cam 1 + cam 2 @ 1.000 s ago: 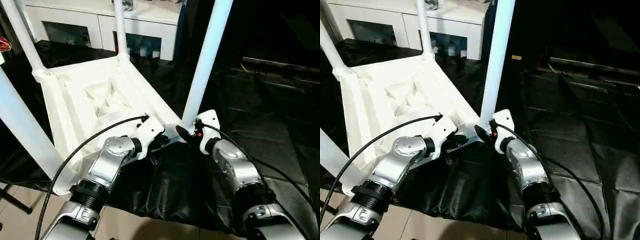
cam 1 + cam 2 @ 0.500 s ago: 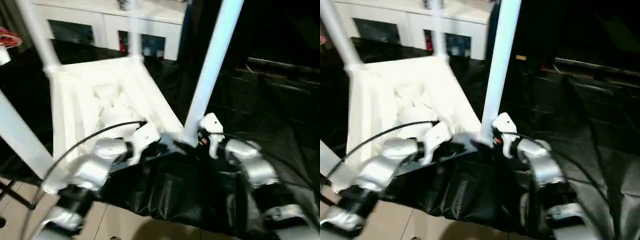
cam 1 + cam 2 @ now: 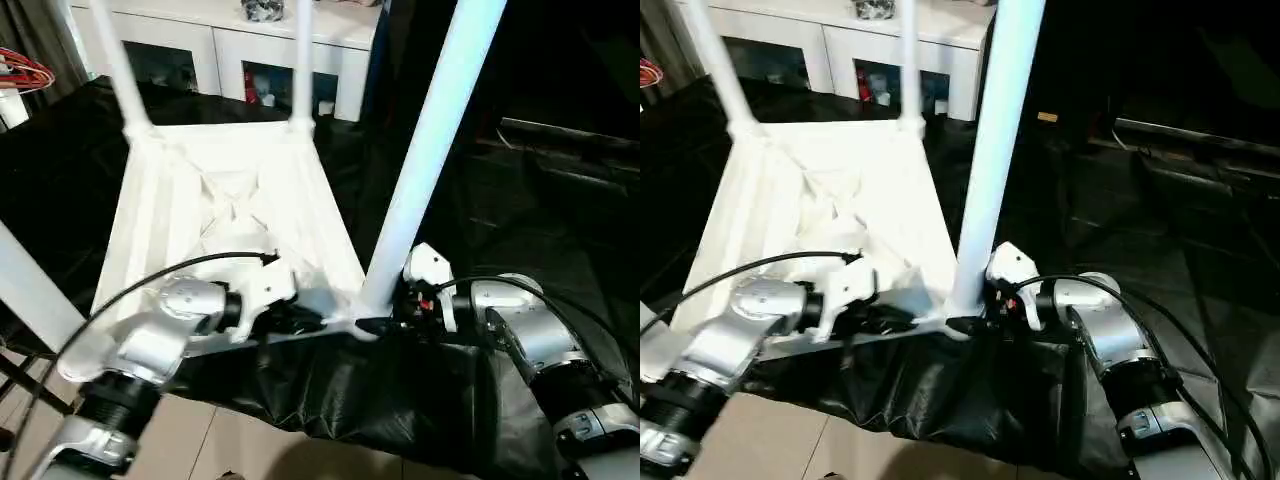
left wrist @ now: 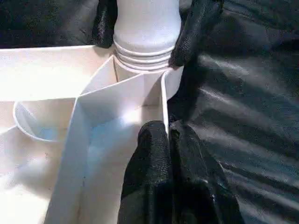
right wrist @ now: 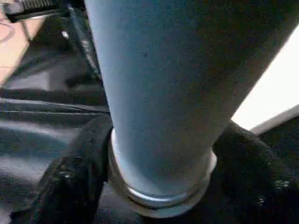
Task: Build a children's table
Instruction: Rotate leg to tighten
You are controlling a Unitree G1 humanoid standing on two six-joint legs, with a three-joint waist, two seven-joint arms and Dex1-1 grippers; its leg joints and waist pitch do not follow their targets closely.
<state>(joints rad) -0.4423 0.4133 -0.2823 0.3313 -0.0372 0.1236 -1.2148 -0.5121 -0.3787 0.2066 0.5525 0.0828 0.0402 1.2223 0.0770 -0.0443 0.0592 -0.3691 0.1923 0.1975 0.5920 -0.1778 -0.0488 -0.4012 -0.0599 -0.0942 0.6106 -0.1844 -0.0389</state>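
Fingers of the right gripper (image 3: 385, 318) straddle the upright leg's (image 3: 428, 150) base; left gripper (image 4: 168, 135), closed, sits beside it.

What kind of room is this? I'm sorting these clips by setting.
Probably a lived-in room used as a test space, not a factory. A white glass-doored cabinet with small items inside stands at the back, black sheeting covers the work surface, and pale floor tiles show below it.
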